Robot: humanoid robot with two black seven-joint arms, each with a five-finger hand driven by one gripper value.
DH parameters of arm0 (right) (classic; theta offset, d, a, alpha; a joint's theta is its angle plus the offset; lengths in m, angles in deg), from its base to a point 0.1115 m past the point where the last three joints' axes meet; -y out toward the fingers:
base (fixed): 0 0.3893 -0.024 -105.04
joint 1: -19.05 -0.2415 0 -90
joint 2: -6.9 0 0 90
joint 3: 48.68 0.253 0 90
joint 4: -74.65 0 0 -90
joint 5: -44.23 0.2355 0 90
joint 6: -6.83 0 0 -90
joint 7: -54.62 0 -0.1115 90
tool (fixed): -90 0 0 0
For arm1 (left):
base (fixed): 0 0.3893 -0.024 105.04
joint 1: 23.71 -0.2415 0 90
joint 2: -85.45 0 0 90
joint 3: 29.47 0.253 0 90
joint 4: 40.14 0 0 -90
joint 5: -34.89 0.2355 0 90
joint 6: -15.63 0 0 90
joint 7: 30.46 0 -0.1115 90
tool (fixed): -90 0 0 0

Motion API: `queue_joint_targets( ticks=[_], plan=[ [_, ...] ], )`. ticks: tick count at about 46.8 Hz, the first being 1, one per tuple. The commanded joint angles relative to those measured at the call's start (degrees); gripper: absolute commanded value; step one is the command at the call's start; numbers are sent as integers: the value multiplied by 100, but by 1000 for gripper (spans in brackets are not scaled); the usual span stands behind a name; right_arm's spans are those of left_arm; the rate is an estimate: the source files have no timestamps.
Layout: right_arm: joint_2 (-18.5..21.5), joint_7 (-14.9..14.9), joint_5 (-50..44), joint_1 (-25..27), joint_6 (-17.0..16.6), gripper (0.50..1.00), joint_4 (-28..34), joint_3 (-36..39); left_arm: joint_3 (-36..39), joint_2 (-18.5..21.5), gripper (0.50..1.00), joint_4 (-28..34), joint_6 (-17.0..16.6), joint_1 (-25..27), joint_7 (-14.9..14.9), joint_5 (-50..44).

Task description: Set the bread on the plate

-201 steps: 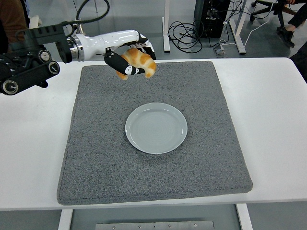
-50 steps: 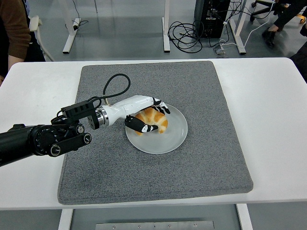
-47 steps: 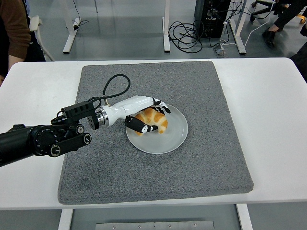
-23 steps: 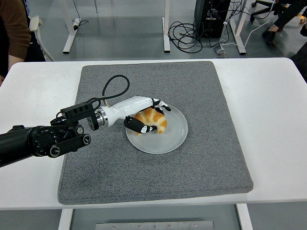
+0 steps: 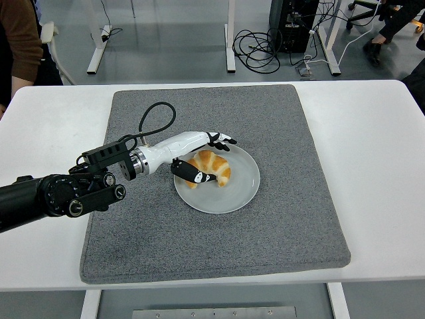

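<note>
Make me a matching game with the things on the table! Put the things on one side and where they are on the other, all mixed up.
Things:
1. golden-brown croissant
2. round pale grey plate
3. grey felt mat
4. robot's left hand

Places:
A. flat on the white table
B. on the mat's middle
C. lying on the plate
D. around the croissant, fingers spread

Pairs: 1-C, 2-B, 3-A, 4-D

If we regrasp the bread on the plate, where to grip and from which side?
Grip the bread across its thick middle, coming from above. It lies flat on the plate, a curved crescent tapering at both ends, so the middle likely gives the fingers the most to hold. The left hand is right beside it.
</note>
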Motion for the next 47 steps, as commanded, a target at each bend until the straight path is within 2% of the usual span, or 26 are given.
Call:
queue_joint_targets(
  ticks=[1, 12, 28, 31, 36, 42, 47],
  plan=[
    [0, 0, 0, 0, 0, 1000, 0, 0, -4, -1, 805, -3, -1, 54, 0, -30],
    [0, 0, 0, 0, 0, 1000, 0, 0, -478, 43, 822, -3, 16, 71, 0, -259],
    [0, 0, 0, 0, 0, 1000, 0, 9, -1155, 210, 914, -3, 174, 414, -52, -1506],
    [0, 0, 0, 0, 0, 1000, 0, 0, -1208, 315, 921, -3, 393, 528, -79, -1805],
    [0, 0, 0, 0, 0, 1000, 0, 0, -1304, 534, 921, -3, 999, 695, -237, -2402],
    [0, 0, 0, 0, -8, 1000, -9, 9, -1506, 754, 924, -3, 1703, 757, -729, -3167],
    [0, 0, 0, 0, 0, 1000, -17, 9, -1647, 921, 931, -3, 2046, 748, -1080, -3423]
  ],
)
